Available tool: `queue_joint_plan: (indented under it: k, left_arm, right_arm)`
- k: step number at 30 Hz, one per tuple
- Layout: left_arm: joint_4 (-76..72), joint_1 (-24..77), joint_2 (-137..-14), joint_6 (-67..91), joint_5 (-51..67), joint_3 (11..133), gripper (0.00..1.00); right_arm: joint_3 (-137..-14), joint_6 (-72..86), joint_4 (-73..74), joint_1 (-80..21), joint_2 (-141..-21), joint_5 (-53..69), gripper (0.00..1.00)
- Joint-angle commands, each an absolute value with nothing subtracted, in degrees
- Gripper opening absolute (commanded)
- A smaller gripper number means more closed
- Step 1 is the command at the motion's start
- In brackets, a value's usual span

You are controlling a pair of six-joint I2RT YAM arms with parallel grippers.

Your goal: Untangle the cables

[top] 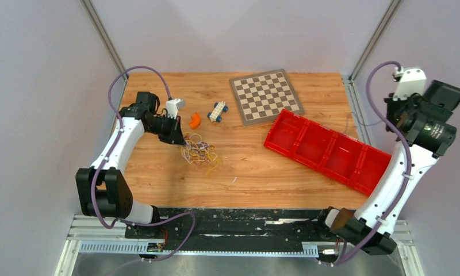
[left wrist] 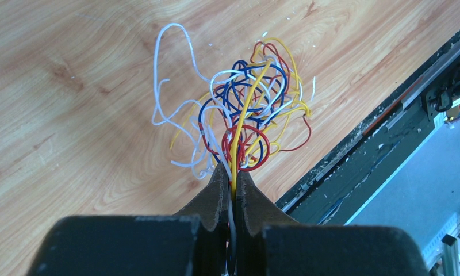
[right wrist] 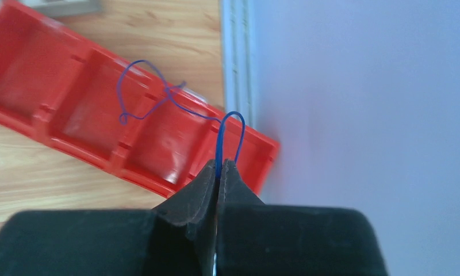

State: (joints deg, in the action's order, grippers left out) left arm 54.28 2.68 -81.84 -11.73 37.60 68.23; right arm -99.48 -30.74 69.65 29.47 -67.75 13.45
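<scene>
"Describing the cables (left wrist: 245, 109) first: how do they look, and where do they lie?"

"They are thin flexible wires in white, yellow, red and blue, looped through one another in a loose knot. In the top view the knot rests on the wooden table (top: 256, 172), toward 9 o'clock from the table centre. It is well apart from the red tray (top: 328, 150) at 4 o'clock and the chessboard (top: 266, 96) at 12 o'clock."

"What is the state of each gripper?"

"The left gripper (left wrist: 230, 172) has its jaws pressed together on a yellow wire (left wrist: 237, 146), with a white wire (left wrist: 230, 214) running down between the fingers. The knot fans out toward 12 o'clock from the fingertips, and one white loop reaches 11 o'clock. The right gripper (right wrist: 219, 167) has its jaws pressed together on a blue wire (right wrist: 219, 144), held in the air over the tray, away from the knot."

"What does one view show that another does not?"

"The top view gives layout only: the colours merge, and the blue wire can be made out only faintly. It alone shows an orange piece (top: 194, 119) and a small toy car (top: 218, 110), both toward 12 o'clock of the knot. The left wrist view separates individual strands and shows the grip. The right wrist view best shows the blue wire, which arches at the fingertips and trails toward 10 o'clock across the tray's compartments."
</scene>
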Motion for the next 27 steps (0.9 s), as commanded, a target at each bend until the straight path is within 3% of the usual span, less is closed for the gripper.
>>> queue_joint_plan:
  k: [1,8,27]
  left_arm:
    - [52.3,3.5,-82.5,-9.7,38.4,70.9,0.01]
    - [51.2,4.3,-82.7,-8.3,38.3,70.4,0.01]
    - [52.3,5.9,-85.6,-7.9,35.5,73.3,0.0]
  right_arm:
    - [-105.5,-42.3,74.1,43.3,-71.0,19.5,0.0]
    - [-103.0,-50.2,71.8,56.9,-74.4,22.0,0.0]
    - [-80.3,-58.5,52.2,54.4,-73.4,19.9,0.0]
